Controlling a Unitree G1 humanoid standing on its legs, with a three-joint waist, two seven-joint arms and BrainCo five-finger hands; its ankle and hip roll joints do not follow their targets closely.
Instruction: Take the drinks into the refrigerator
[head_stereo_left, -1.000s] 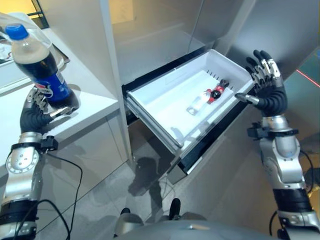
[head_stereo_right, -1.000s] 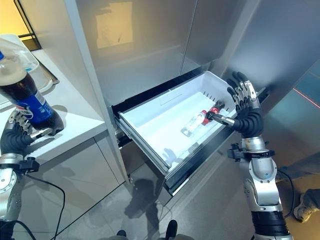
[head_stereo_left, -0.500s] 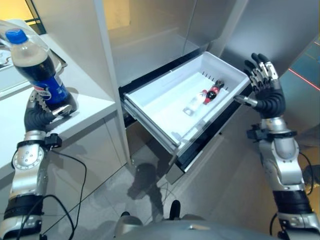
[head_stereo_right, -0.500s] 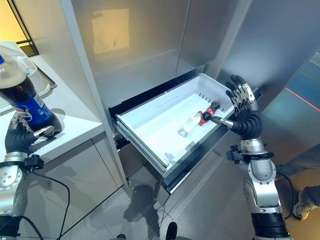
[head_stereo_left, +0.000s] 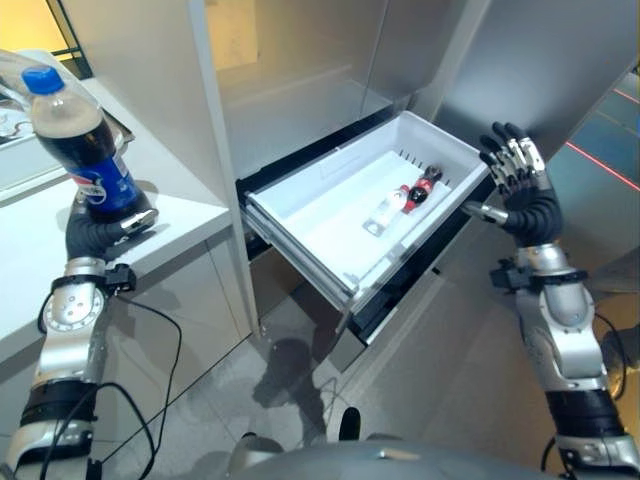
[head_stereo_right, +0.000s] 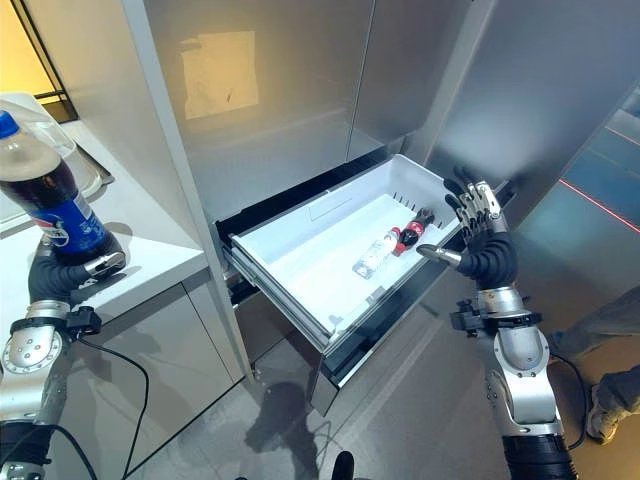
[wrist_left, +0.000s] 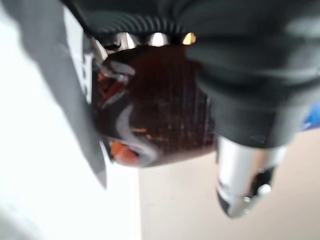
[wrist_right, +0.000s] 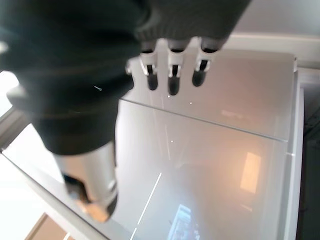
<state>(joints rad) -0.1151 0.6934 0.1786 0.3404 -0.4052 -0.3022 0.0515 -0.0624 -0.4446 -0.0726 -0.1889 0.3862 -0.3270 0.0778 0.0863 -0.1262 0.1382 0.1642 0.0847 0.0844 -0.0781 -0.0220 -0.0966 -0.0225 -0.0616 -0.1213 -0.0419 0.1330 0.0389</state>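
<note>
A large cola bottle (head_stereo_left: 83, 150) with a blue cap and blue label stands upright at the edge of the white counter (head_stereo_left: 170, 180), and my left hand (head_stereo_left: 92, 232) is open round its base; its dark lower part (wrist_left: 160, 115) sits against the palm in the left wrist view. The white refrigerator drawer (head_stereo_left: 300, 215) is pulled out. Inside it lie a small clear bottle (head_stereo_left: 388, 211) and a small red-labelled cola bottle (head_stereo_left: 419, 188), end to end. My right hand (head_stereo_left: 520, 190) is raised beside the drawer's right corner, fingers (wrist_right: 170, 70) straight, holding nothing.
Grey refrigerator doors (head_stereo_right: 290, 90) rise behind the drawer. A metal tray (head_stereo_left: 20, 120) lies at the back of the counter behind the bottle. A person's leg and shoe (head_stereo_right: 610, 340) show on the floor at the far right.
The whole picture has shifted slightly, so the camera has moved. The left hand is still open round the cola bottle on the counter. The right hand stays raised and open by the drawer.
</note>
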